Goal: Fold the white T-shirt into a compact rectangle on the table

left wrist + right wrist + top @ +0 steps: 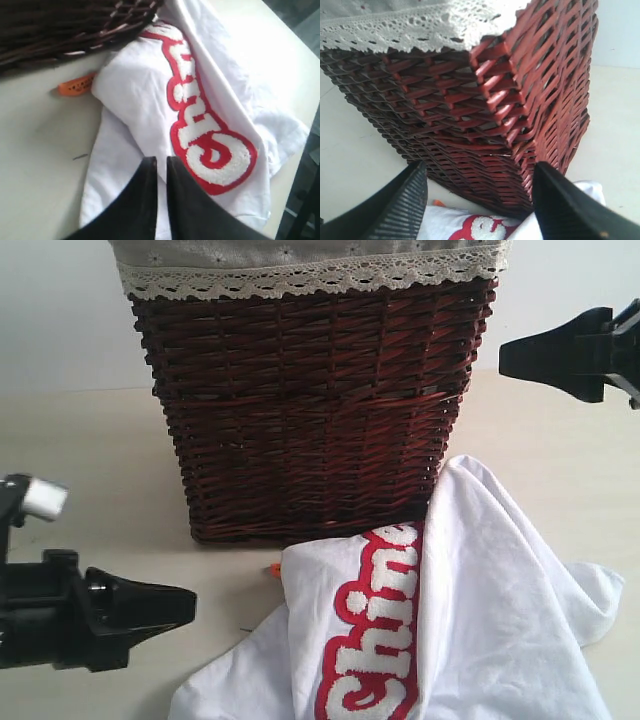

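Note:
The white T-shirt [490,600] lies crumpled on the table [80,440] in front of the basket's right corner. Its red-outlined fuzzy word strip [375,630] faces up, and a small orange tag [275,568] pokes out at its left edge. My left gripper [188,606] hovers at the lower left, just left of the cloth. In the left wrist view this gripper [161,160] is shut, empty, above the shirt [135,95] near the lettering [210,145]. My right gripper [506,356] hangs high at the right by the basket. Seen from the right wrist, it [480,166] is open, with the shirt [445,225] below.
A tall dark wicker basket [310,410] with white lace trim [300,278] stands mid-table, touching the shirt's upper edge. It fills the right wrist view [485,100]. Bare tabletop [35,130] lies left of the shirt, and the table's edge [300,150] runs just past it.

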Controlling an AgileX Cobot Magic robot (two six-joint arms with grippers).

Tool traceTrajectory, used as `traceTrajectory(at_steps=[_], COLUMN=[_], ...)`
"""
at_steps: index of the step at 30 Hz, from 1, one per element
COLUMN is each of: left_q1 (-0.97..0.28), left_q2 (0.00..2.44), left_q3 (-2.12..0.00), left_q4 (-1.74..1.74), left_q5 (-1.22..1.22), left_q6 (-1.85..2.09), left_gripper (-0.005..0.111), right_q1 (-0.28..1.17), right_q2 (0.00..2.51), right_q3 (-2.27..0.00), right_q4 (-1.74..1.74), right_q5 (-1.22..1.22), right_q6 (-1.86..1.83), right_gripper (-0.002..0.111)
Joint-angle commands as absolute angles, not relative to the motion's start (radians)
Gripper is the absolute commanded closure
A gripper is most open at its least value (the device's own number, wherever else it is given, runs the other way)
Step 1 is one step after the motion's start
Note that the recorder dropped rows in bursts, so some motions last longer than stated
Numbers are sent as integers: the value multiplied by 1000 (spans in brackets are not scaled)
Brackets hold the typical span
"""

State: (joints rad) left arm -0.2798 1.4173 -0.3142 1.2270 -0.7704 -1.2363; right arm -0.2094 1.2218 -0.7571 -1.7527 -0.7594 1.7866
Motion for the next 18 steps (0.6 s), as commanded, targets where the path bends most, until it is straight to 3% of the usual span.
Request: traceTrajectory(at_steps=[1,5,10,12,18], left_q1=[-332,-474,-660,-684,-685], left_q2=[1632,1759,1844,1861,1873], left_q3=[-439,-514,-644,-672,-656], left_q4=[1286,1307,1302,1306,1306], left_q5=[-772,-729,-239,-108,-46], left_q6=[-1240,-1236,-1398,-1421,-1426], left_gripper=[99,107,107,107,107], right_q1=[-215,-212,-174,-168,-163], right_q2=[1210,1210,1210,1210,1210], right_q3=[-766,-766,-766,-766,-766], right_q4=[-1744,-1744,-1744,-1744,-1744], right_q5=[-756,-757,-761,-764,-763], right_q6=[1806,1806,1806,1806,1806], right_gripper=[49,49,49,49,49])
